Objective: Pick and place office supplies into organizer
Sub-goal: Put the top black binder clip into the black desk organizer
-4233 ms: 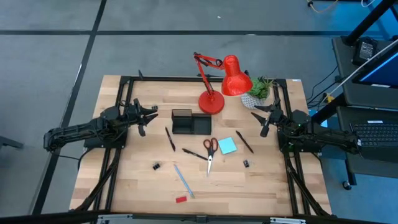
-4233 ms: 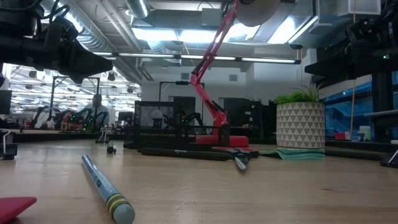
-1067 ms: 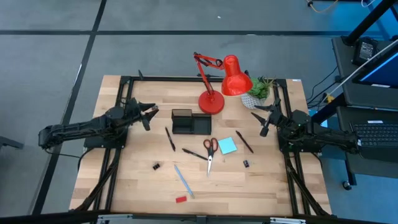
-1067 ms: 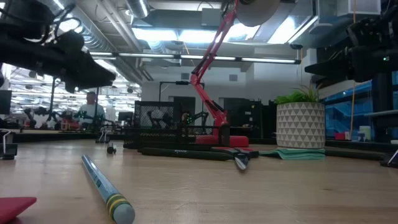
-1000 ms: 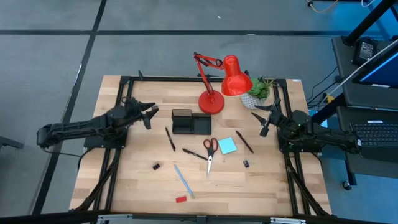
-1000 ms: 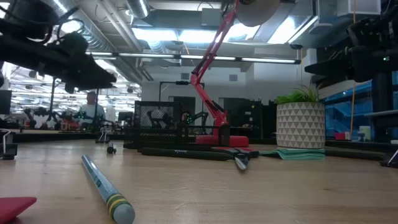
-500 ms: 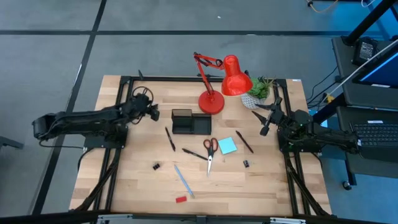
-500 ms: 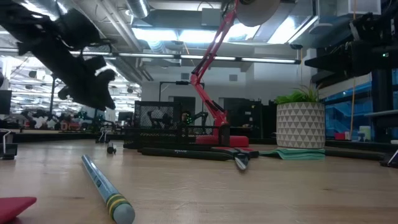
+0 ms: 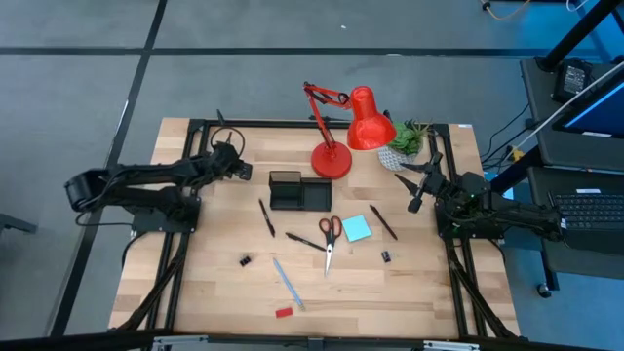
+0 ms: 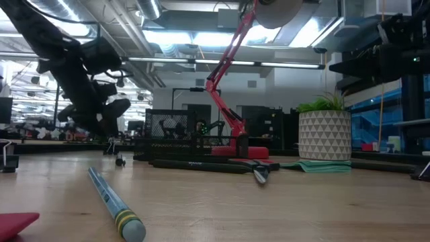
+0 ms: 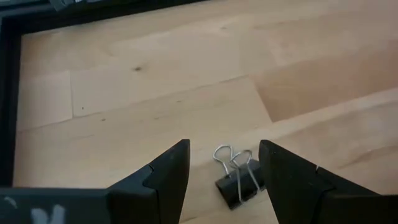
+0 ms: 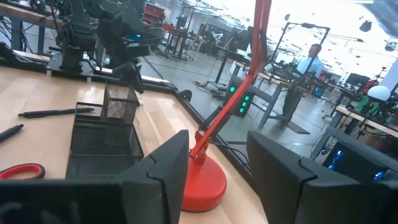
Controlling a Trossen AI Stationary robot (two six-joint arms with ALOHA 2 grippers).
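Nearest on the pale wooden worktop (image 9: 195, 292): one small red block (image 9: 283, 313), one light-blue pen (image 9: 288, 282), two tiny black clips (image 9: 245, 260); then one pair of red-handled scissors (image 9: 329, 234), one cyan square sticky-note pad (image 9: 356, 228), three thin black pens (image 9: 265, 216); beyond, one low black mesh organizer (image 9: 297, 190). At the far left corner, left jaws spread wide, a third black clip with wire handles (image 11: 239, 180) lying between them. Right jaws spread, empty, beside the potted plant (image 9: 408, 138).

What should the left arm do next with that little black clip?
Probably lower the left pincer straight down and close on the binder clip. Its fingers are open and the clip already sits on the table between them, untouched, so a small drop looks like enough before carrying it to the organizer.
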